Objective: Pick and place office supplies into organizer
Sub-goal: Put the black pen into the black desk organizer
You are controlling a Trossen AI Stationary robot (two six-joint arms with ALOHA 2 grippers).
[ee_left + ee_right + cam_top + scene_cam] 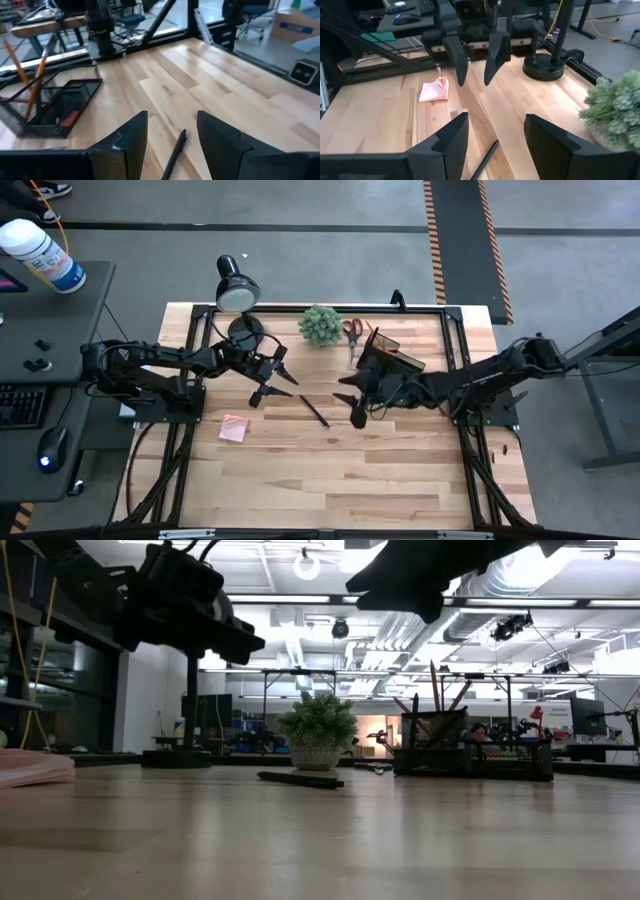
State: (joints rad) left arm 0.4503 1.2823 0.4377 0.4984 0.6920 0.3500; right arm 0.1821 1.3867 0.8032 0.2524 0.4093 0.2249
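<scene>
A black pen [313, 410] lies flat on the wooden table between my two grippers; it also shows in the low view [300, 779]. My left gripper [272, 383] is open and empty above the table, left of the pen, which shows between its fingers in the left wrist view [175, 150]. My right gripper [350, 408] is open and empty just right of the pen [482, 160]. The black mesh organizer [392, 358] stands behind the right gripper with orange pencils upright in it [445, 700]. A pink sticky-note pad [234, 428] lies at the front left. Red-handled scissors [352, 332] lie beside the plant.
A green plant ball [320, 325] in a white pot stands at the far middle. A black desk lamp [238, 290] with a round base [245, 332] stands at the far left. The near half of the table [330, 480] is bare wood.
</scene>
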